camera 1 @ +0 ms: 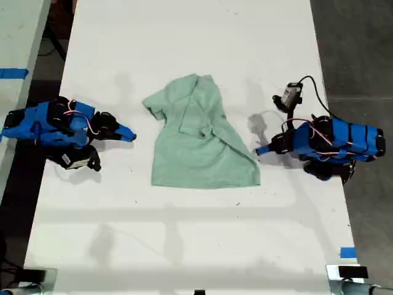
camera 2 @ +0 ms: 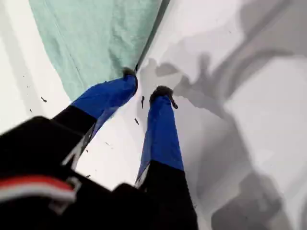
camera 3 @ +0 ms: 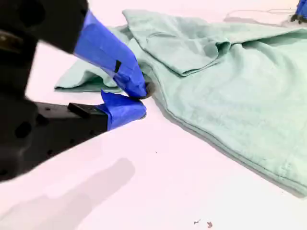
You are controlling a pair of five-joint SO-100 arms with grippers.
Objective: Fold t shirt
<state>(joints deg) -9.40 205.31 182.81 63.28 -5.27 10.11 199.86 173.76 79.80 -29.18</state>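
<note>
While both arms sit low on the white table (camera 1: 184, 246), the t shirt (camera 1: 199, 138) lies about mid-surface between them. It is pale mint green and rumpled. Its collar end points toward the edge at the top of the exterior view, and its hem runs roughly parallel to the opposite edge. One short sleeve sticks out toward the exterior view's left. The other side is folded in over the body, with a diagonal crease running down to the hem corner on the exterior view's right.

My first gripper (camera 2: 145, 86) is the one at the exterior view's right (camera 1: 261, 149), low over the surface just beside that hem corner. Its blue fingers are apart with only bare table between them. One fingertip (camera 2: 128, 76) sits right at the cloth's edge (camera 2: 96, 38); I can't tell if it touches.

My second gripper (camera 3: 141, 99) is at the exterior view's left (camera 1: 130, 137), aimed at the sleeve side. Its tips are drawn together with nothing pinched in them. In the exterior view it is clear of the shirt, with bare table in between. Its wrist view shows the sleeve and folded-over cloth (camera 3: 225, 81) just past the tips.

A strip of blue tape (camera 1: 347, 252) is stuck near the table corner at the exterior view's lower right.
</note>
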